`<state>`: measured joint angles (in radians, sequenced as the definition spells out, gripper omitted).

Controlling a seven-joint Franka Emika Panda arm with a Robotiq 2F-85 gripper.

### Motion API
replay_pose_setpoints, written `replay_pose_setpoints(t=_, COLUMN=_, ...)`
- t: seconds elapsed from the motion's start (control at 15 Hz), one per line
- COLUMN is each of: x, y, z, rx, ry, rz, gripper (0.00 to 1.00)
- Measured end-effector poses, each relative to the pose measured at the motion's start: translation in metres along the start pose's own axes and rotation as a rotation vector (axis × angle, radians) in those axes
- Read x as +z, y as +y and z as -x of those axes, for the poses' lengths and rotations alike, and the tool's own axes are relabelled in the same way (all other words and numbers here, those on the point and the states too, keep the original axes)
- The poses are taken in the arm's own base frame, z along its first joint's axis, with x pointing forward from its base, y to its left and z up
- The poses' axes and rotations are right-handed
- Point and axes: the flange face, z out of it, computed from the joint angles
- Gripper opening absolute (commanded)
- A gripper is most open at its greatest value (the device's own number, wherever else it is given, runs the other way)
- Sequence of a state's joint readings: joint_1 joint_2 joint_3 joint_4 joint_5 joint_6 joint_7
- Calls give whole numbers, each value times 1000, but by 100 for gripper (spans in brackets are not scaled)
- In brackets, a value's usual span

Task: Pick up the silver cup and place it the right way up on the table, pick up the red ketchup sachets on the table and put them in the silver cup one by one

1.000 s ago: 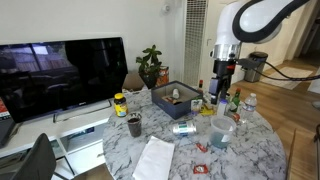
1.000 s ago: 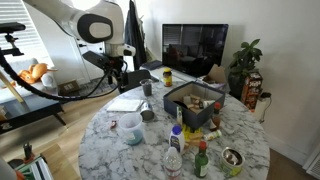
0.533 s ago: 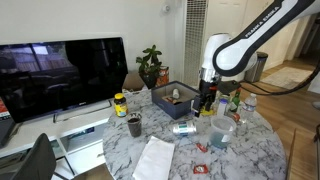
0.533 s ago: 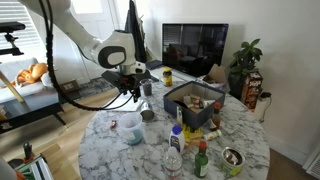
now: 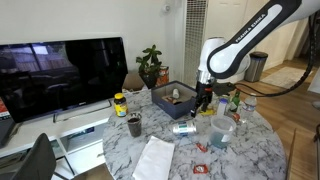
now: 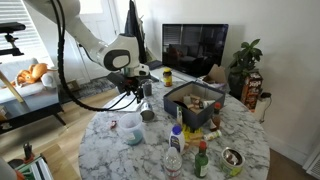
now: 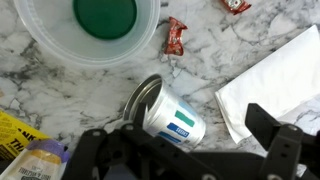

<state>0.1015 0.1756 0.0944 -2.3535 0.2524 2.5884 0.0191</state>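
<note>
The silver cup [image 7: 168,110] lies on its side on the marbled table [image 7: 60,80], mouth toward the upper left, with a white label carrying green and blue marks. It also shows in both exterior views [image 5: 183,128] [image 6: 148,114]. My gripper [image 7: 185,142] is open and hangs well above the cup, not touching it; it also shows in both exterior views [image 5: 205,101] [image 6: 137,94]. Two red ketchup sachets [image 7: 176,36] [image 7: 237,6] lie flat beyond the cup. In an exterior view two sachets [image 5: 203,147] lie near the table's front.
A clear plastic cup [image 7: 105,25] with green inside stands close to the silver cup. A white napkin [image 7: 280,80] lies beside it. A dark cup [image 5: 134,125], a dark box [image 5: 175,97], a yellow jar [image 5: 120,104] and bottles [image 5: 237,103] stand around the table.
The arm has come down from high above the table's edge and moved in over the lying silver cup. The gripper has stayed open. Nothing on the table has moved.
</note>
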Motion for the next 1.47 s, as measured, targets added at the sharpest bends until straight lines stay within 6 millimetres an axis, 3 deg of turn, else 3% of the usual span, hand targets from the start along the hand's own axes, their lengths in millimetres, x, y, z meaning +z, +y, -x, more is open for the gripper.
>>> replay_pose_setpoints(t=0.33, x=13, y=9, z=-10, rx=64, ry=-14, rz=-29, gripper=100)
replay_pose_setpoints(t=1.07, x=68, y=34, z=-38, rx=237, ry=-68, rz=-105, gripper=100)
replay_pose_setpoints(t=1.47, x=89, y=45, z=-49, rx=377, ry=-83, rz=-213, gripper=100)
